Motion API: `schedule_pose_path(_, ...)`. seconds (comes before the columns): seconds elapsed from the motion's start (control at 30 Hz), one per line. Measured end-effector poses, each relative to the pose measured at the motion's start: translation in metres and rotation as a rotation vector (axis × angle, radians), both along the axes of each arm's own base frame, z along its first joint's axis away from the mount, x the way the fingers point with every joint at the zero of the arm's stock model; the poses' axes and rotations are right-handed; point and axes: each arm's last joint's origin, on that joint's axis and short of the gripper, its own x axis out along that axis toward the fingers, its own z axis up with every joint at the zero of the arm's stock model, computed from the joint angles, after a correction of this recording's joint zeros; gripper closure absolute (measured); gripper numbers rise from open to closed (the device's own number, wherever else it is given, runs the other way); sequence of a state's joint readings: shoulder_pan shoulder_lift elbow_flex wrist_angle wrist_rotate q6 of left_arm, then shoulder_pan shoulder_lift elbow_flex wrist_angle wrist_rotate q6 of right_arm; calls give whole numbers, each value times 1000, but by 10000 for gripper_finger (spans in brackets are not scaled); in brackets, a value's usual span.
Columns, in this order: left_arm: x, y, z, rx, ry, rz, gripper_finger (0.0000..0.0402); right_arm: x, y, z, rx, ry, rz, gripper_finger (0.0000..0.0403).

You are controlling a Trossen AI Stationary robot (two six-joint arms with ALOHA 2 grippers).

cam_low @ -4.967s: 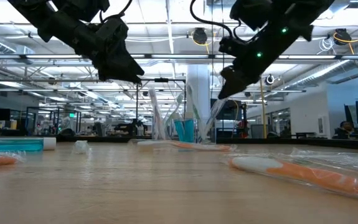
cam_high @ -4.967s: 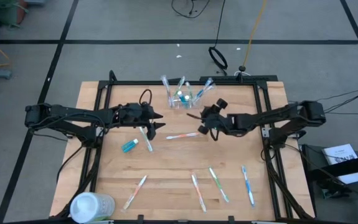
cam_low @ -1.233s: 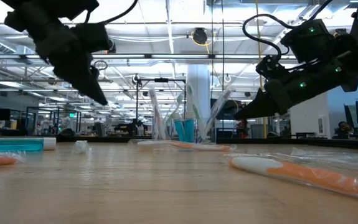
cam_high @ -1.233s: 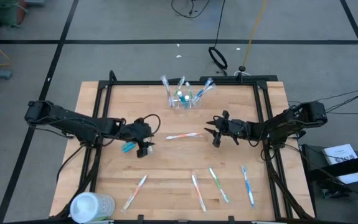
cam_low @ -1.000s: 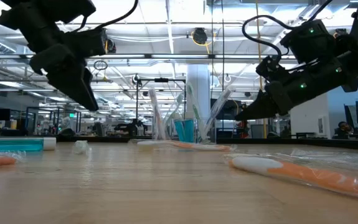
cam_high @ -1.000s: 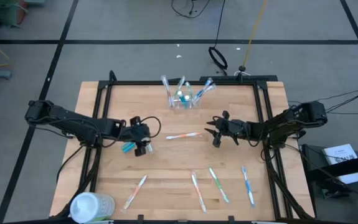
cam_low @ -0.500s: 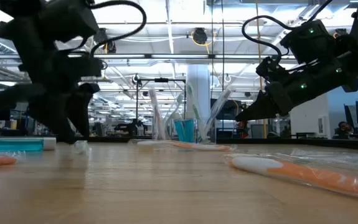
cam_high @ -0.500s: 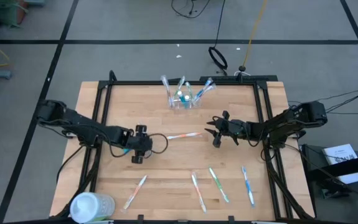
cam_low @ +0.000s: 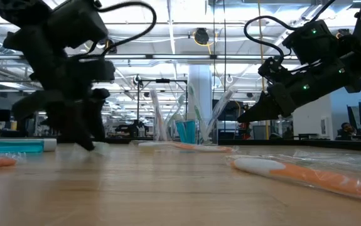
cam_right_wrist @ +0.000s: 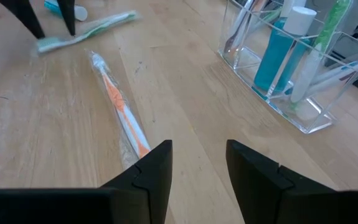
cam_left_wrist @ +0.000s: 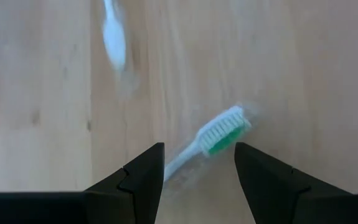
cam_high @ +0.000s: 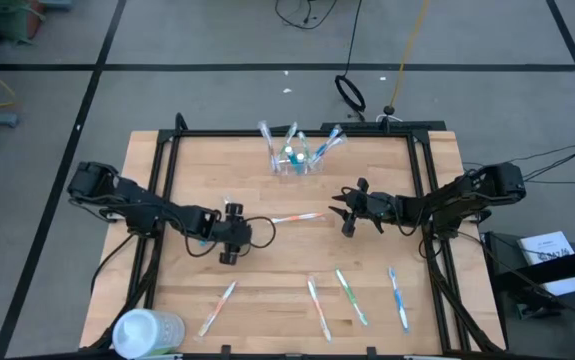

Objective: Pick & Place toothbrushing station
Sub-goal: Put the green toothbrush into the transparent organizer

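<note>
- the left gripper (cam_high: 229, 236) was low over the desk's left half, midway between the far and near edges, fingers spread and empty, straddling the green toothbrush (cam_left_wrist: 213, 138), which lay flat with its bristled head between them.
- to do this pick well, i'd judge it should centre on the handle, not the bristles, drop until the tips nearly touched the wood, then close squarely.
- the clear cup (cam_high: 293, 160) stood at the middle of the far edge, already holding brushes and a blue tube.
- an orange-striped toothbrush (cam_high: 294, 217) lay at the desk's centre, between the two grippers.
- the right gripper (cam_high: 342, 212) waited right of centre, raised off the desk, fingers apart, holding nothing.
- four more brushes lay along the near edge, still to be collected.
</note>
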State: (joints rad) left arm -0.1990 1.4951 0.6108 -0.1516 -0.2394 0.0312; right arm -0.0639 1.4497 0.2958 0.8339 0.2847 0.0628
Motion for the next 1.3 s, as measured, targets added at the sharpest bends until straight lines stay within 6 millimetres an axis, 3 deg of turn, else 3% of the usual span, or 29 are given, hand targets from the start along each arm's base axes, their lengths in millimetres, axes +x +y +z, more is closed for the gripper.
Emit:
schedule_pose_path(0.5, 9, 14, -19, 61, 81, -125, 207, 0, 0, 0, 0, 0, -2, 261)
schedule_pose_path(0.63, 13, 13, -17, 55, 23, -149, 256, 0, 0, 0, 0, 0, -2, 261)
schedule_pose_path(0.87, 16, 12, -15, 0, -15, -143, 378, 0, 0, 0, 0, 0, -2, 261)
schedule_pose_path(0.93, 17, 12, -15, -6, -27, -128, 392, 0, 0, 0, 0, 0, -2, 261)
schedule_pose_path(1.03, 20, 10, -13, 35, -72, -125, 382, 0, 0, 0, 0, 0, -2, 261)
schedule_pose_path(1.17, 35, 9, 2, 182, -195, -143, 381, 0, 0, 0, 0, 0, -2, 261)
schedule_pose_path(1.3, 56, 15, 29, 307, -383, -7, 398, 0, 0, 0, 0, 0, -2, 261)
